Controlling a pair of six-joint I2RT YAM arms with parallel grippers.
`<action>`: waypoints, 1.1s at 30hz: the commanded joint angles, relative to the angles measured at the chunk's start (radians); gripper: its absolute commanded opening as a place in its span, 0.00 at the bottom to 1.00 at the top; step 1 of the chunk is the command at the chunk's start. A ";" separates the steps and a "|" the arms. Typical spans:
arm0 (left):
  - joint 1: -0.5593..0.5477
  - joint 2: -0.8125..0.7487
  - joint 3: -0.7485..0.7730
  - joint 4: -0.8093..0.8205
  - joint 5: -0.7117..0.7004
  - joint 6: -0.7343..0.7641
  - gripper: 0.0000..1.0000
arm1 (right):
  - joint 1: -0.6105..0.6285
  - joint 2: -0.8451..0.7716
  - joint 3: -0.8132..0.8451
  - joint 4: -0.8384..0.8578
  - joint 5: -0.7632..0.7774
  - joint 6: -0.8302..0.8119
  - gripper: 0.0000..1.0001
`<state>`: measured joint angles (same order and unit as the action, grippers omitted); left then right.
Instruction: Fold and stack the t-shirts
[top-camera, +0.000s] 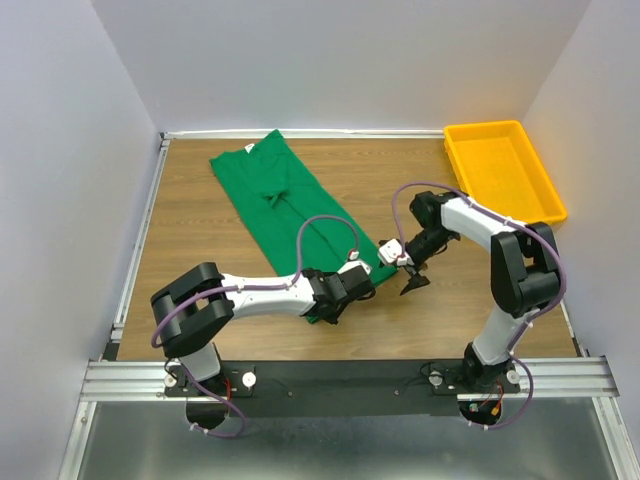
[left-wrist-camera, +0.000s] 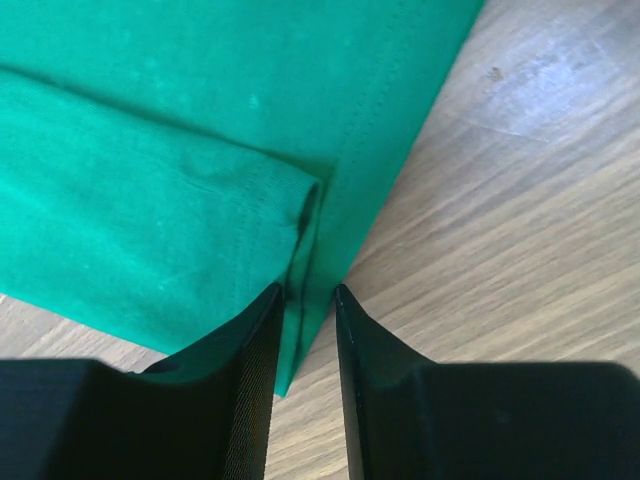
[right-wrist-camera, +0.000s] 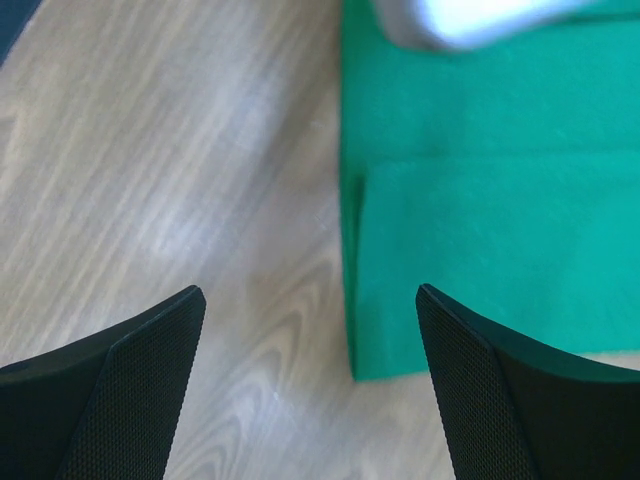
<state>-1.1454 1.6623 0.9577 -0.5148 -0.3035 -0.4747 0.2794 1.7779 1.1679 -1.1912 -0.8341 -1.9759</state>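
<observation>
**Left hand (left-wrist-camera: 305, 292) at the near corner of the t-shirt: getting a sure pinch**

Left hand is sitting low at the near corner of the green t-shirt (top-camera: 285, 200). Its fingers (left-wrist-camera: 255, 380) are standing only a little apart, with the folded cloth edge running between them; whether they are already pinching it, I cannot tell. The t-shirt is lying flat on the table (top-camera: 200, 250) as a long folded strip, and the yellow tray (top-camera: 505, 170) is standing well apart, to the right of its far end. Right hand (right-wrist-camera: 308, 298) is hanging wide apart over bare wood just beside the t-shirt's near right edge, holding nothing. To do this step well, I am thinking the left hand should be catching all layers, past the stitching. The right hand should be taking the other near corner, so the edge is lifting evenly.
</observation>
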 joint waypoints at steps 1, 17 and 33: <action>0.015 0.037 -0.019 -0.040 -0.043 -0.022 0.36 | 0.053 -0.032 -0.034 0.086 0.056 -0.003 0.92; 0.024 0.065 -0.030 -0.039 -0.046 -0.039 0.24 | 0.057 -0.017 0.003 0.177 0.078 0.055 0.80; 0.027 -0.064 -0.045 -0.004 -0.025 -0.019 0.00 | 0.055 0.012 -0.053 0.260 0.081 0.020 0.65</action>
<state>-1.1248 1.6268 0.9253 -0.5186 -0.3328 -0.5022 0.3363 1.7729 1.1549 -0.9550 -0.7708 -1.9228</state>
